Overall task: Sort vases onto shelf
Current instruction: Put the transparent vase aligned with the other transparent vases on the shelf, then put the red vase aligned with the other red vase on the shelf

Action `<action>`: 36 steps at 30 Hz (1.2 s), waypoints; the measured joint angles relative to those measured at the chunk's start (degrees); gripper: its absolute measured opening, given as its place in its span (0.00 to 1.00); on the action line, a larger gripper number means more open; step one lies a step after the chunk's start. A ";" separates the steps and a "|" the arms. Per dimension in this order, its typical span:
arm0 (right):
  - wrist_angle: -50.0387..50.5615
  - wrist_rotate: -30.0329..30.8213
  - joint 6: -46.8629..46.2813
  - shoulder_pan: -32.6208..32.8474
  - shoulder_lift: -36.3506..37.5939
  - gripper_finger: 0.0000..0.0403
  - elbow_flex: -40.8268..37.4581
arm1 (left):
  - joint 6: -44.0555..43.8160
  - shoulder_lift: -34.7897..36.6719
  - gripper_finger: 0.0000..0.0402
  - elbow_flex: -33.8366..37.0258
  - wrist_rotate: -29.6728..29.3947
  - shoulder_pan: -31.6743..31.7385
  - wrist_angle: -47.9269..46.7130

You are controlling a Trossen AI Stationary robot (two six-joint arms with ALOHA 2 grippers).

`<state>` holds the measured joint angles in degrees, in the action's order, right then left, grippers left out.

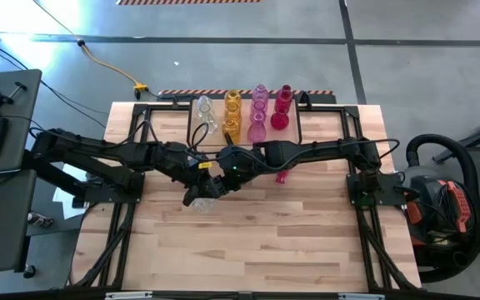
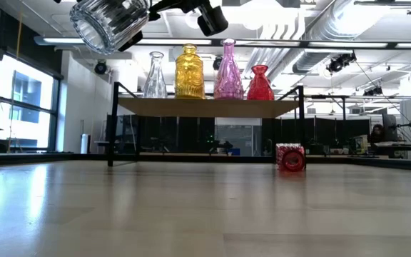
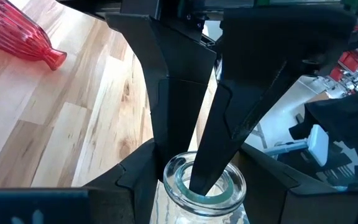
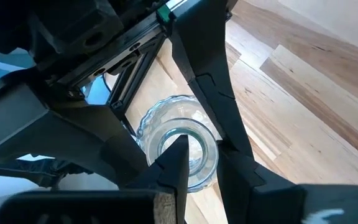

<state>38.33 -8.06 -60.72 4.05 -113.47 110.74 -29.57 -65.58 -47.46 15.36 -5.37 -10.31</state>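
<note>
Mid-frame in the high view, left gripper grasps a clear vase, lifted off the table. Right gripper has one finger inside the vase mouth, partly parted; grip unclear. Red vase lies on its side, right of centre.

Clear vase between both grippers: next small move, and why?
Probably let the left gripper release. The clear vase hangs above the table, and the right gripper already pinches its rim, one finger inside the mouth. The shelf is at the far edge of the table.
</note>
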 joint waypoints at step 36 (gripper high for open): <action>16.03 -0.84 7.57 -0.87 0.55 0.17 0.12 | 2.20 0.13 0.05 0.15 0.01 -1.63 -12.48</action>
<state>54.35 -8.89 -53.15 3.18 -112.92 110.86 -27.37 -65.45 -47.31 15.37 -7.00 -22.80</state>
